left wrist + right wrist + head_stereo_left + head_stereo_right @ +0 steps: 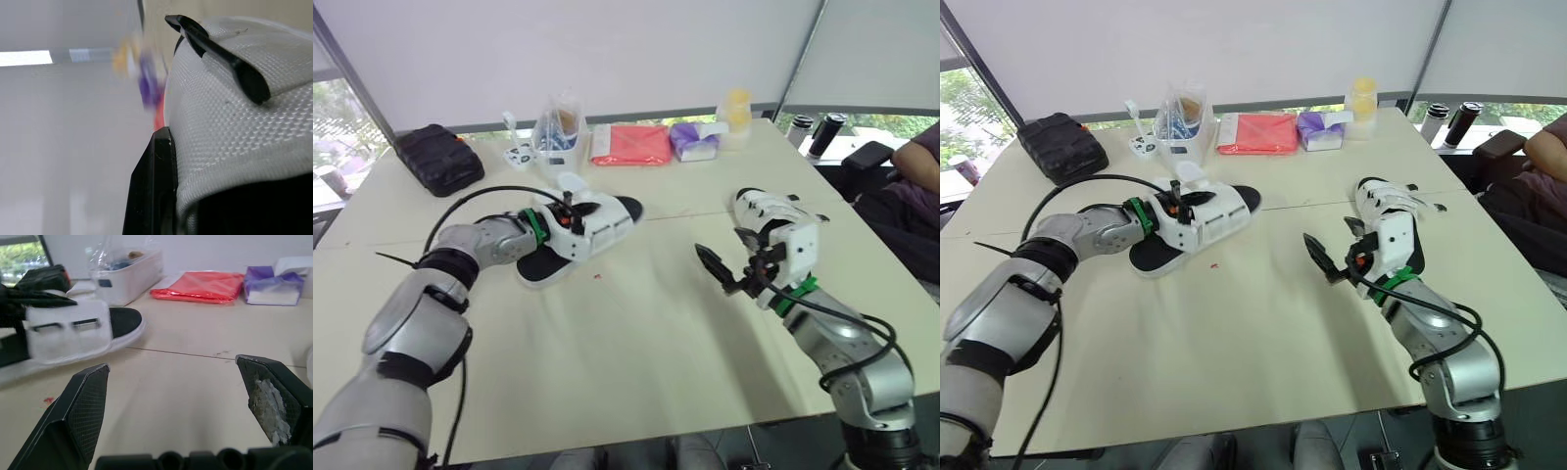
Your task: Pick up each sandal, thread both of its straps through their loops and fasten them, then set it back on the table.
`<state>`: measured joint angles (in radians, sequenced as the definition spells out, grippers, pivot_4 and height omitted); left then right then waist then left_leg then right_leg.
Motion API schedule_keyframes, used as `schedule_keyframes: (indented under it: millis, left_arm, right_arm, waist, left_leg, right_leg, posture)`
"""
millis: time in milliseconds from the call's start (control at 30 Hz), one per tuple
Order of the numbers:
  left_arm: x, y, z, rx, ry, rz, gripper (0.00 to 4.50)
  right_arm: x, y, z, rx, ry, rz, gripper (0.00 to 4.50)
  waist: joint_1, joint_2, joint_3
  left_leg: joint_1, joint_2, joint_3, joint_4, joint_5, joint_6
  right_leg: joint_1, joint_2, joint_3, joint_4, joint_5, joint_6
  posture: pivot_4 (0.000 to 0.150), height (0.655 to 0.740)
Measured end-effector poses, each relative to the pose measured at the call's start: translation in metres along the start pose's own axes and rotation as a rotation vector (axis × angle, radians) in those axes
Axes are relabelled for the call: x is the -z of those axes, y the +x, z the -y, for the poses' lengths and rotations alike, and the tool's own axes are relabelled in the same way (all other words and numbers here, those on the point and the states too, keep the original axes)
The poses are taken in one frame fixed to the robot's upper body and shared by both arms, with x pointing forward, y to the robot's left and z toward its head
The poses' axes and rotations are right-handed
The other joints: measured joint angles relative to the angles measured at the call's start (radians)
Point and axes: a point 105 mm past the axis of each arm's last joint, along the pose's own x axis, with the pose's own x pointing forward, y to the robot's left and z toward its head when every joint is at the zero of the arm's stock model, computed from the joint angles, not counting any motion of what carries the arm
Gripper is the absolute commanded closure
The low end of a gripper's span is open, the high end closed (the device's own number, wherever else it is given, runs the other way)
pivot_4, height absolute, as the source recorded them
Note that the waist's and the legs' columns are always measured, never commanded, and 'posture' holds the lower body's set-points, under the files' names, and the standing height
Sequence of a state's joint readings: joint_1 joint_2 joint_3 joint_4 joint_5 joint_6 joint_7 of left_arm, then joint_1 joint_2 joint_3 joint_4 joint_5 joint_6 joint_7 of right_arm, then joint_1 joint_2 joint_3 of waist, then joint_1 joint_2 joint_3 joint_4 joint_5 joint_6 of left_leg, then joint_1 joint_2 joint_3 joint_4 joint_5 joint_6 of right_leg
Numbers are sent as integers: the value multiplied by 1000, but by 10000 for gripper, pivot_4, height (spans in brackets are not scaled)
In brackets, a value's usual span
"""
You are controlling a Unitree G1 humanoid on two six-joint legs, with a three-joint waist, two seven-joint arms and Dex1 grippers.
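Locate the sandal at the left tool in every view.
Left eye: sandal left of centre, at the left tool.
Right eye: left of centre too.
Left wrist: white weave, close up.
Right wrist: beyond the open right tool.
Shared landmark: red packet behind it.

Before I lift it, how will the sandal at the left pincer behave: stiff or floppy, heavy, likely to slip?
The sandal probably lifts light: its sole looks thin and flat. Its woven straps look soft, so they will likely flex in the left pincer while the sole bends less. The coarse weave should resist slipping.
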<state>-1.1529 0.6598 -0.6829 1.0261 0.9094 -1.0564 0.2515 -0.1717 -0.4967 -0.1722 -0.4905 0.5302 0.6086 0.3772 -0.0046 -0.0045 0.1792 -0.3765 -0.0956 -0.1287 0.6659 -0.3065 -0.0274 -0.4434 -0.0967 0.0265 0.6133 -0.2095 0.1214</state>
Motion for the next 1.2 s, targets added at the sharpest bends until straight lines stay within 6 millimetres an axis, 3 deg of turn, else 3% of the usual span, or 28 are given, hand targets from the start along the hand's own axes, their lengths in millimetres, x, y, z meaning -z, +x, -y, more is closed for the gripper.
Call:
schedule_keyframes:
  millis: [167,267,433,600,867,1067,1200]
  left_arm:
    - [-57,-4,3,-4,122,351,44668]
    - [-74,-3,16,16,145,444,44668]
    - [-86,-1,39,50,129,480,44668]
    - [-91,0,37,12,73,457,44668]
    - [-116,4,34,-13,-14,457,44668]
    - [-113,8,40,32,-50,395,44668]
    - [-115,5,45,37,-114,373,30911]
  right_arm:
    - [11,-10,-9,-135,34,-94,0]
    - [18,-14,-11,-160,48,-125,0]
    - [21,-18,-10,-169,40,-150,0]
    - [25,-26,-4,-157,35,-179,0]
    - [27,-29,-3,-161,32,-190,0]
    - [29,-30,-4,-171,33,-197,0]
    - [30,-31,-4,-180,26,-207,0]
  waist:
    - [11,0,0]
    - [15,0,0]
    - [16,0,0]
    - [17,0,0]
    - [16,0,0]
    - [13,0,-1]
    - [9,1,-2]
  left_leg:
    - [1,1,2,1,-1,1]
    - [1,0,5,1,-1,2]
    - [2,-1,6,2,-1,3]
    - [2,0,6,2,-1,2]
    - [2,1,6,2,-1,2]
    - [4,1,6,2,-1,2]
    - [4,2,6,2,-1,2]
  right_leg:
    - [1,0,0,1,0,0]
    - [1,0,0,2,0,0]
    - [2,0,0,3,0,0]
    - [2,0,0,2,0,0]
    - [2,0,0,3,0,0]
    - [3,0,0,3,0,0]
    - [3,1,0,3,0,0]
  posture:
    - [1500,7400]
    - [1500,7400]
    - [1500,7400]
    - [1500,7400]
    - [1500,7400]
    - [1500,7400]
    - [1500,7400]
